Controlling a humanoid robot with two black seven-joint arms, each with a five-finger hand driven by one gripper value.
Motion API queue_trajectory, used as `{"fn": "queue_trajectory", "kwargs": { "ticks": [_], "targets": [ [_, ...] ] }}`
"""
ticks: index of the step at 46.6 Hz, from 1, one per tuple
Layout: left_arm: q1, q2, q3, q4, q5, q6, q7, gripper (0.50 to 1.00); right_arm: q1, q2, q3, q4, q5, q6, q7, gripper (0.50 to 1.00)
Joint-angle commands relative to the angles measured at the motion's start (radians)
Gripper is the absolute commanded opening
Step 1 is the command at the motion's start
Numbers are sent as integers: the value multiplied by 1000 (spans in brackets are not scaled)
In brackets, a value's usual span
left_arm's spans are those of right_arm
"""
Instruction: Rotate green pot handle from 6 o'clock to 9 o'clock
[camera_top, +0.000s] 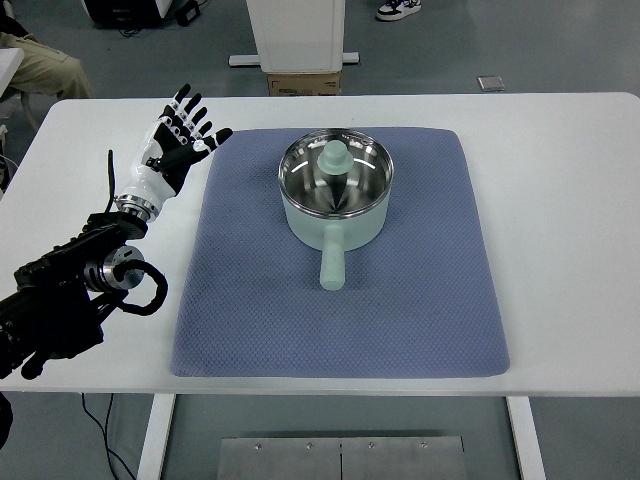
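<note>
The pot (335, 192) sits in the upper middle of the frame, on the upper half of a blue mat (340, 300) spread over the white worktop (570, 230). It is pale green outside and shiny steel inside, with a green-knobbed lid (335, 158) that looks to lie within the bowl. Its handle (331, 262) runs straight down the picture from the near wall of the pot, so its long axis is vertical in the frame and its free end points toward the lower edge, the 6 o'clock position.

The left hand (178, 140) is at the upper left of the frame, over bare worktop just off the mat's left edge, fingers spread and holding nothing. Its arm comes in from the lower left. The handle lies to the right of this hand and lower in the picture, well apart from it, with the mat's left part between them. No right arm shows, so the left hand is the only one placed to act.

As the handle must swing toward the left side of the frame, the hand would likely need to reach right and down to meet it.
</note>
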Motion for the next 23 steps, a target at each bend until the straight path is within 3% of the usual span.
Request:
{"fn": "queue_trajectory", "kwargs": {
  "ticks": [1, 23],
  "targets": [
    [1, 0, 0, 0, 1, 1, 0, 1000, 0, 0, -1, 0, 0, 0, 0, 1000],
    [-1, 0, 0, -1, -1, -2, 0, 1000, 0, 0, 0, 0, 0, 0, 0, 1000]
  ]
}}
